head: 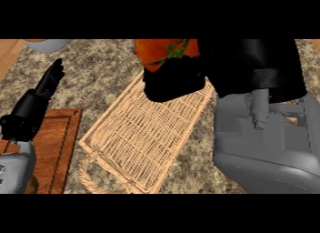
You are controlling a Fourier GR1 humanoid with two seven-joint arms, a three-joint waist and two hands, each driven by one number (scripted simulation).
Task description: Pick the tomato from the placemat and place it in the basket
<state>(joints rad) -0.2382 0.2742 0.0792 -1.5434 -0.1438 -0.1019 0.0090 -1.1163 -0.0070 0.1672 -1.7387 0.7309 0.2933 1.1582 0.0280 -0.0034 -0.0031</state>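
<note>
The red tomato with a green stem shows at the top middle, held in my right hand, whose black fingers curl round its lower part and hide much of it. The hand and tomato hang above the far end of the tan wicker basket, which lies flat on the counter in the middle. My left hand stands at the left with straight fingers pointing up, holding nothing. No placemat can be made out apart from a brown wooden board under the left forearm.
My large grey right forearm fills the right side and hides the counter there. A grey round object sits at the top left edge. The speckled stone counter has wooden strips at both far sides.
</note>
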